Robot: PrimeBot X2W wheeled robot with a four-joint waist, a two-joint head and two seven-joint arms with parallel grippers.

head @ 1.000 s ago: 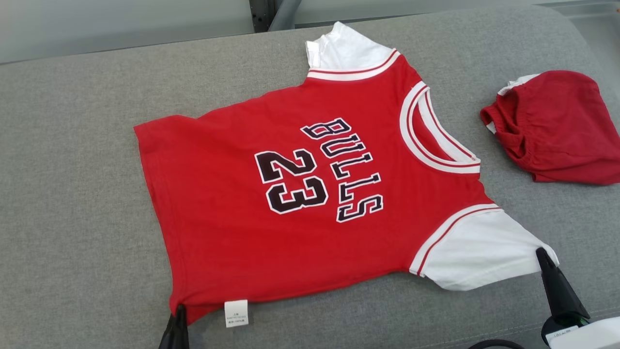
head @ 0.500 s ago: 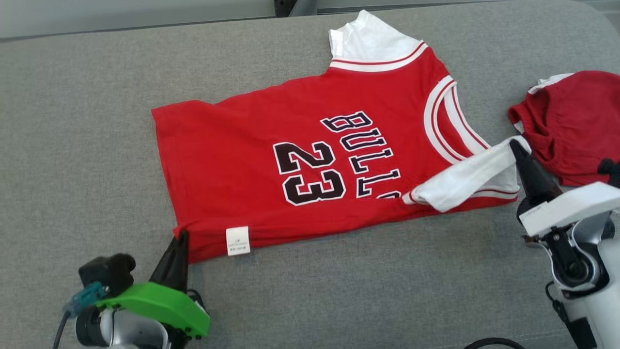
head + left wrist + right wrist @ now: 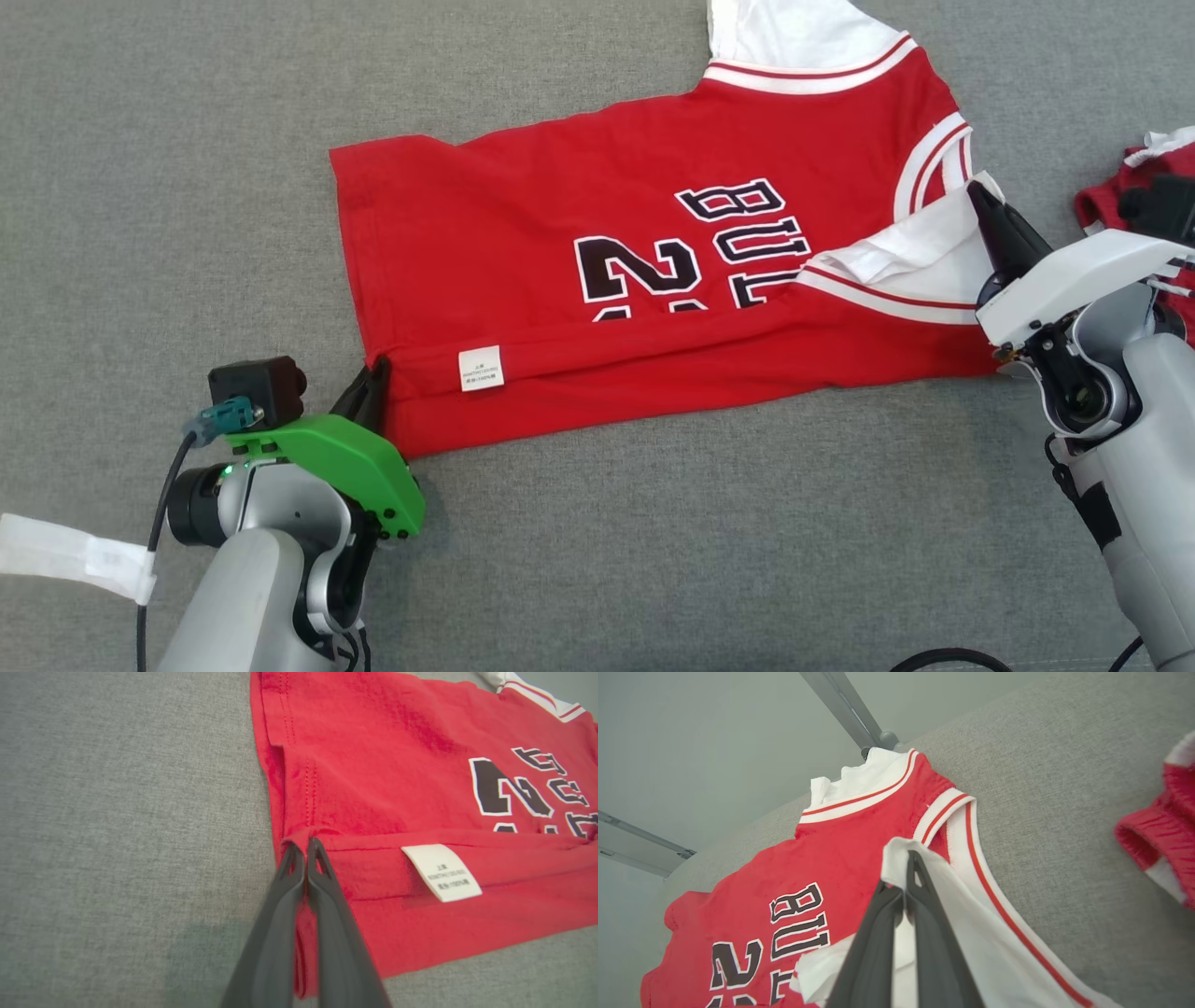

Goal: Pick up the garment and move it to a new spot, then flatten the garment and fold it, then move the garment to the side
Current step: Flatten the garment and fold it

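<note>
- The left gripper [image 3: 376,378] sits towards the near left of the grey cushion [image 3: 653,560]. Its two dark fingers are pressed together on the near hem corner of the red jersey [image 3: 523,233], with a pinch of red cloth between the tips in the left wrist view [image 3: 306,847].
- Just right of that grip, a white label [image 3: 481,368] lies face up on a strip of the jersey turned over onto its front. The strip runs along the near side and covers the lower part of the black number.
- The jersey lies flat across the middle of the cushion, hem to the left and collar to the right. Its other white sleeve points to the far edge.
- The right gripper [image 3: 978,198] is clamped tight on the near white sleeve [image 3: 924,247], holding it up over the chest beside the collar.
- A second red garment [image 3: 1088,210] lies bunched at the right edge, apart from the jersey.
</note>
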